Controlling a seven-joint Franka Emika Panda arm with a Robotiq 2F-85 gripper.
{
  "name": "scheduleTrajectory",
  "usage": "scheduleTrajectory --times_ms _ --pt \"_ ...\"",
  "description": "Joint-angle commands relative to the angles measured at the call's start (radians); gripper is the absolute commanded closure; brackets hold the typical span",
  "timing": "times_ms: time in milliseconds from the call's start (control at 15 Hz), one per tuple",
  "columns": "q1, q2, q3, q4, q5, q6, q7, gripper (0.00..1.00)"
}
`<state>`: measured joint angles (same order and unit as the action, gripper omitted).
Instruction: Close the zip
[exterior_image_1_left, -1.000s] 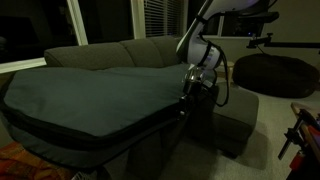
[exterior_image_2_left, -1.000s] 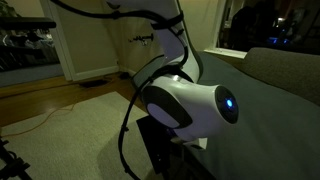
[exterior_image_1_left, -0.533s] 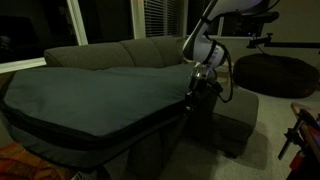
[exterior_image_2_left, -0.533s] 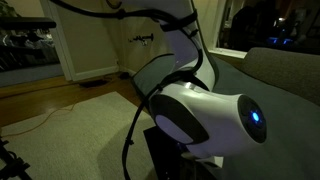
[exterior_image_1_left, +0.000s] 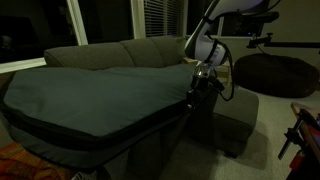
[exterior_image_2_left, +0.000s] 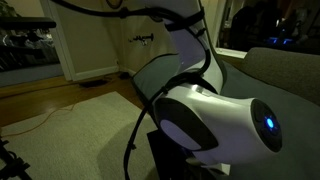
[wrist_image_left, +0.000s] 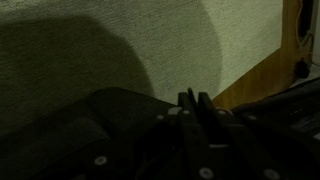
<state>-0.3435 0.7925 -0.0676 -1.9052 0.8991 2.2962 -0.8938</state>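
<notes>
Where the hand (wrist_image_left: 195, 98) hangs beside the fabric case (exterior_image_1_left: 90, 100), seemingly pressed together, zip (exterior_image_1_left: 140, 124) barely discernible in gloom.

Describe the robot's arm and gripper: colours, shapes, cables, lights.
The arm is white, with rounded bulbous segments; a small blue light glows on the nearest. Black cables loop alongside. The gripper is black, with two slim dark fingers.

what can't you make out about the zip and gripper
Zip pull: hidden behind the gripper, exterior view.
Whether the zip is closed: too dark, exterior view.
Anything between the fingertips: wrist view too dark.
The gripper itself: blocked by the arm, second exterior view.
</notes>
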Motion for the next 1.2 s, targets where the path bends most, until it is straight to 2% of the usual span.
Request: scheduleTrajectory --times_ms 0,533,667,1133 --pt "-0.015 0.001 -0.019 0.029 -0.039 0.0 0.052 0.55" --pt "-0.021 -0.006 -0.01 0.048 -0.089 -0.003 0.091 0.04" --pt "-0.018 -0.013 -0.005 0.038 -0.103 -0.001 0.095 0.0" --pt "-0.01 -0.029 0.016 0.004 -0.143 -0.002 0.11 0.0"
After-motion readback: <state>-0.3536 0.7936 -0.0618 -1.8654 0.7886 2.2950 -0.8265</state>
